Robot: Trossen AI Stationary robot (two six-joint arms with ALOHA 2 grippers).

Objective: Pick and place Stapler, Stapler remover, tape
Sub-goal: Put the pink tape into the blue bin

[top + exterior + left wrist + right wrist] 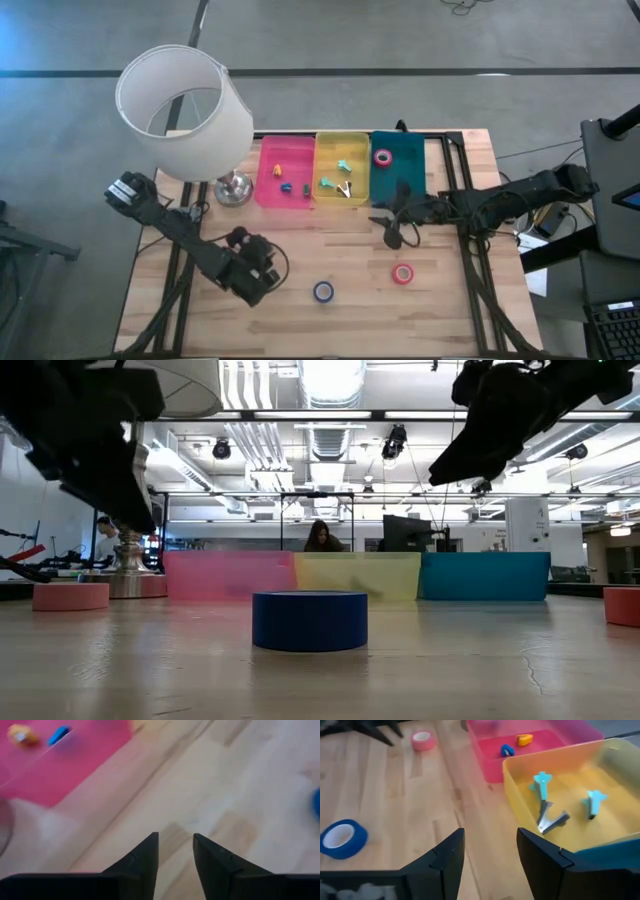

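Observation:
A dark blue tape roll point(323, 291) point(309, 620) and a red tape roll point(402, 273) lie flat on the wooden table near its front. Another pink roll point(423, 740) lies flat on the table by the left arm. One more pink roll point(383, 157) lies in the teal tray point(410, 175). Small coloured staplers point(507, 750) sit in the pink tray point(270, 190). Teal staple removers point(541, 785) sit in the yellow tray point(328, 160). My left gripper point(262, 272) point(176, 837) hangs open left of the blue roll. My right gripper point(390, 228) point(490, 832) hangs open in front of the trays.
A white-shaded lamp point(185, 105) with a metal base point(233, 188) stands at the table's far left, beside the pink tray. The three trays line the far edge. Bare wood point(330, 240) lies between the two grippers. People sit in the room beyond the table point(322, 537).

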